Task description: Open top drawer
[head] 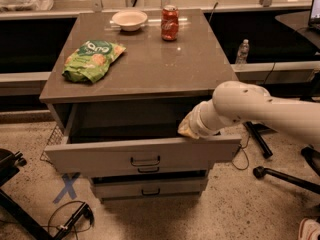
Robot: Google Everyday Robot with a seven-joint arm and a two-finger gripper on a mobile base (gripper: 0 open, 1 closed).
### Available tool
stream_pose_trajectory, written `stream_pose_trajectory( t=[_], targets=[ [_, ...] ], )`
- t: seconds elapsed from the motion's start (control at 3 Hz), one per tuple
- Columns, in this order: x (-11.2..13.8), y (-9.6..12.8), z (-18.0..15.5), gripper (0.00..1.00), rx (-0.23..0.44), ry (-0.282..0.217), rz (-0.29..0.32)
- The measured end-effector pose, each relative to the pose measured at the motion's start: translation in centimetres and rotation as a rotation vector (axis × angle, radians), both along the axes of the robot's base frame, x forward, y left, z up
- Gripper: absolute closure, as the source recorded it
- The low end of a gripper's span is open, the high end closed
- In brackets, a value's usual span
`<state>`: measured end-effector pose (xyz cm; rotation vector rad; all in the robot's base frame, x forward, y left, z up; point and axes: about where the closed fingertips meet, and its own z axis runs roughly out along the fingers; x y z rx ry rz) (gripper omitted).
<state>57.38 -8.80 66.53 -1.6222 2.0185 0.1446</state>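
The top drawer (100,156) of the grey-brown cabinet stands pulled out, its flat front panel forward of the cabinet body and its dark inside showing behind it. Its small dark bar handle (145,160) sits at the panel's centre. My white arm comes in from the right. My gripper (187,130) reaches down into the drawer's right end, just behind the top edge of the front panel; the wrist hides most of it.
On the cabinet top (160,69) lie a green snack bag (92,58), a white bowl (129,19) and a red soda can (170,22). Two shorter drawers (145,188) sit below. Chair legs (280,174) stand right, a water bottle (242,50) behind, cables (65,219) and a blue floor cross (67,186) left.
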Motion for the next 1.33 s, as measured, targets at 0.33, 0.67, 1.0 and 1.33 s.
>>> stream_pose_trajectory(
  t=[0.33, 0.67, 1.0, 1.33],
  targets=[
    [-0.2, 0.0, 0.0, 1.0, 0.001, 0.003, -0.001],
    [-4.3, -0.1, -1.1, 1.0, 0.007, 0.072, -0.021],
    [-6.2, -0.2, -1.5, 1.0, 0.011, 0.111, -0.033],
    [-6.3, -0.2, -1.4, 0.83, 0.01, 0.11, -0.033]
  ],
)
